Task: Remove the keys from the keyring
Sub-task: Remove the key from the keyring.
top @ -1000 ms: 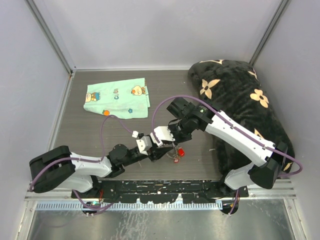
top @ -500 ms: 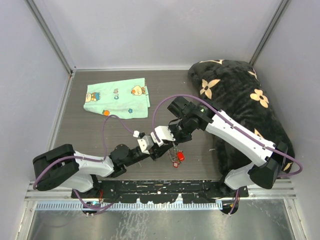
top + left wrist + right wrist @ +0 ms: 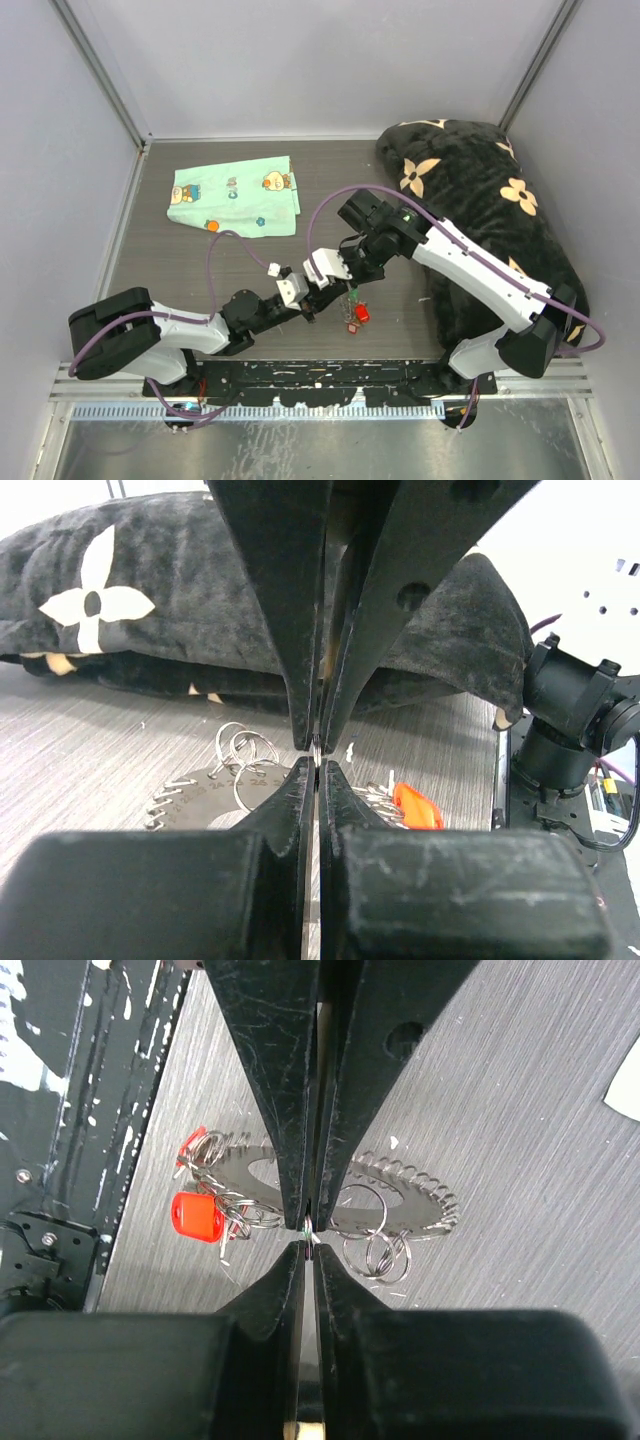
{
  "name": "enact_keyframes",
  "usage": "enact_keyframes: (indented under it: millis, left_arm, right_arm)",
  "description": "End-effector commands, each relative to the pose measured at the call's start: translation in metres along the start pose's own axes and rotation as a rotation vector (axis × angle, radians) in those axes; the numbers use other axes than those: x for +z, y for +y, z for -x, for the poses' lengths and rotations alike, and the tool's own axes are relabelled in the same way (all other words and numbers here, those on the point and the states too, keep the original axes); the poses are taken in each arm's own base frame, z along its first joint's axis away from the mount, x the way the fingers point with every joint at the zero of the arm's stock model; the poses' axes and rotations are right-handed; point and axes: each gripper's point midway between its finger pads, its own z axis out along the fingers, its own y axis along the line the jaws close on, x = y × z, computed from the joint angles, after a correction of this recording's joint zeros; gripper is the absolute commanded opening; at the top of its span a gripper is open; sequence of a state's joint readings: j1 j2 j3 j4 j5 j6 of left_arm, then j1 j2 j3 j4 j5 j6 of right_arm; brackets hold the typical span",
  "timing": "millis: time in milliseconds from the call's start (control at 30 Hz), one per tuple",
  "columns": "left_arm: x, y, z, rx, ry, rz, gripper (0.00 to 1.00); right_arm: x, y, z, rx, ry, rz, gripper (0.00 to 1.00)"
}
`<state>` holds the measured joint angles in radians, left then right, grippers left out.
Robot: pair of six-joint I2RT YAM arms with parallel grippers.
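Top external: one black plush cushion point(image 3: 480, 200) with cream flower shapes runs along the right of the grey wood-grain table point(image 3: 180, 270). The keyring point(image 3: 352, 310) is just left of the cushion's near end, low over the table, with two red pieces in the tangle. My left claw point(image 3: 330, 297) and right claw point(image 3: 353, 280) meet right above it. One mint printed cloth point(image 3: 235, 195) lies far left of the cushion.

Left wrist: my two fingers point(image 3: 270, 600) are matte black and scuffed, pressed together. A thin bright sliver sits at the tips; I cannot tell what it is. Between them and the cushion point(image 3: 150, 610) is the keyring point(image 3: 190, 790), a grey round with a fringe of small wire loops and an orange-red plastic head point(image 3: 415, 805).

Right wrist: fingers point(image 3: 265, 1060) closed as well, with a tiny unidentified glint at the tips. The keyring point(image 3: 400, 1200) has a gear-toothed rim and a pale oval centre. There are two red plastic pieces point(image 3: 195, 1217) and about three small split rings point(image 3: 375, 1250).
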<state>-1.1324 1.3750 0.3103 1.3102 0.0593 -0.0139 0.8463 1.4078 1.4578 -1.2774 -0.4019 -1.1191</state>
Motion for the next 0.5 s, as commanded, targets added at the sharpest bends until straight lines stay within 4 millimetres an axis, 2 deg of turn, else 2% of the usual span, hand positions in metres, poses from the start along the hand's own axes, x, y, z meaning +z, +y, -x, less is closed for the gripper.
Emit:
enact_keyframes:
  millis: [0,133,200,233,467]
  left_arm:
    - [0.003,0.004,0.03,0.013,-0.103,0.022,0.0]
    - [-0.005,0.002,0.04,0.02,-0.129,0.014,0.0]
    - [-0.009,0.001,0.043,0.025,-0.139,0.009,0.0]
    - [-0.012,0.0,0.055,0.029,-0.171,0.004,0.0]
    - [-0.021,-0.008,0.087,0.024,-0.268,-0.038,0.0]
  right_arm:
    - [-0.022,-0.006,0.017,0.01,-0.133,-0.057,0.21]
    - [-0.041,-0.013,0.011,0.089,-0.285,-0.091,0.45]
    - [-0.051,-0.011,0.014,0.104,-0.398,-0.098,0.52]
    - [-0.055,-0.012,0.012,0.12,-0.439,-0.106,0.54]
    - [-0.058,0.0,0.028,0.167,-0.733,-0.05,0.57]
